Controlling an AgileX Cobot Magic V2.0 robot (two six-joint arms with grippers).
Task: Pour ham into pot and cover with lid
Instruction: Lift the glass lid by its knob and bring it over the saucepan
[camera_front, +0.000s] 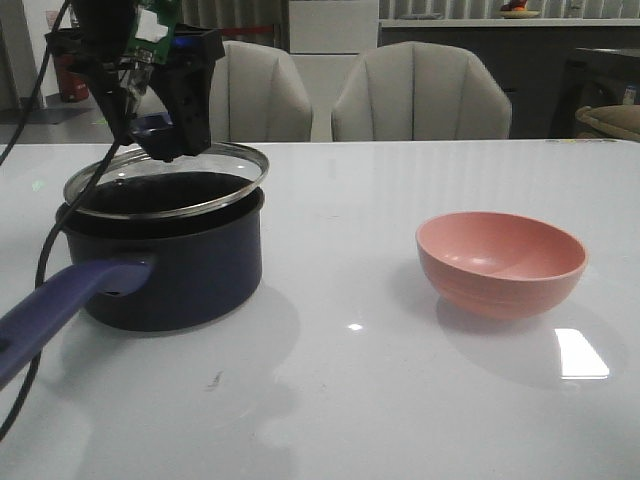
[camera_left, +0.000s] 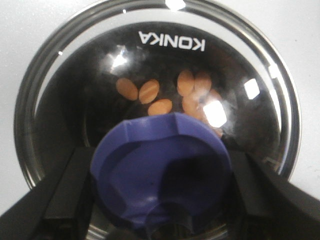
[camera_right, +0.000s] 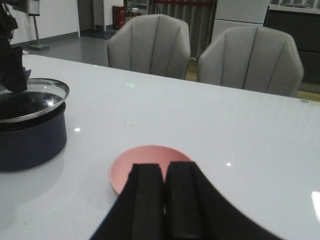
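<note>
One last job: set the lid (camera_front: 168, 180) flat on the pot (camera_front: 170, 265).
Left end effector (camera_left: 161, 200) pinches the knob (camera_left: 162, 170); lower it level. Right end effector (camera_right: 164, 197) is pressed together.

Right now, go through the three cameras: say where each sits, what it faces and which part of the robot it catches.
Front view: low over the table, facing forward; shows the left pincer gripping the lid, tilted over the pot, and the pink bowl.
Left wrist view: on the left arm, looking straight down through the lid glass at the ham; its fingers flank the knob.
Right wrist view: on the right arm short of the bowl, facing the chairs; closed right pincer shows.
Front and right wrist views share pot, lid, bowl.
</note>
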